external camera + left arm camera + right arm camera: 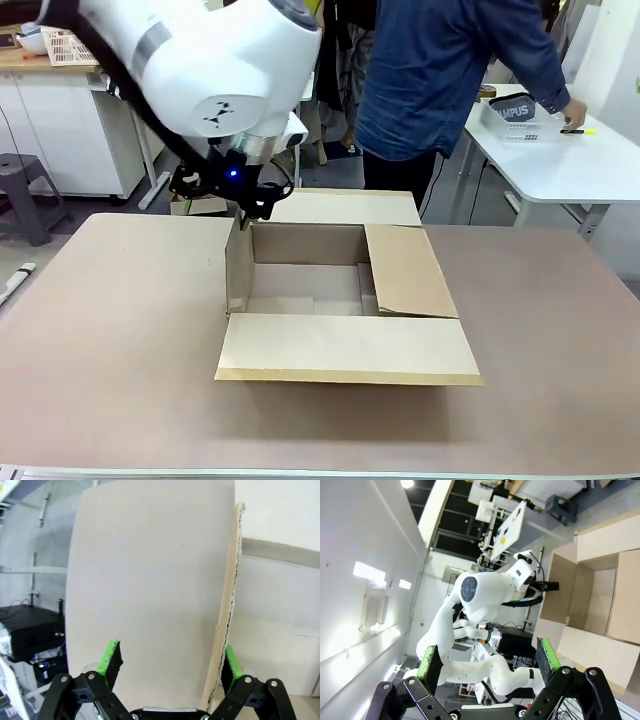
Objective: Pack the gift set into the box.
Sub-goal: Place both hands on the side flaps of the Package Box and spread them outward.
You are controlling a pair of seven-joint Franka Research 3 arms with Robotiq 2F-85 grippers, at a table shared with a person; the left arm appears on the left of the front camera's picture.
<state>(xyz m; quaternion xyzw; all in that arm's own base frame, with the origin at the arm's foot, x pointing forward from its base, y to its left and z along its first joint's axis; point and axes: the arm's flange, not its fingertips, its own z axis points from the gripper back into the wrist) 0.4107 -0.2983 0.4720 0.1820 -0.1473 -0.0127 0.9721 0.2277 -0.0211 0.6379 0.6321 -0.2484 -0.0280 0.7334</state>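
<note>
Brown tabletop (120,330) runs across the front view, and on it your left pincer (243,208) sits at the top edge of the box's upright left flap (237,270). Through the left wrist camera you see that pincer (170,662) spread wide and released, with the flap (150,590) standing between the two green pads (111,660). The flap's corrugated edge lies just beside one pad, but you cannot tell whether either pad presses the card. From the front, its fingertips are lost among the dark wrist and cables under the big white joint of the left arm (200,60). The box (345,348) stands open in the middle of the table: the near and far flaps lie flat outward, and the right flap (405,270) leans inward over the opening, hiding part of the floor. Your right pincer (489,665) is released too, jaws wide with nothing between them, well apart from the box (600,605) and looking at it and the left arm (480,592) from a distance. The gift set (515,122) sits well apart from the box, on a white side table (560,175) at the far right. The person (430,70), cut off by the top of the frame, has a hand (572,112) just beside it. You can make out little of its contents beyond a dark piece with white print.
</note>
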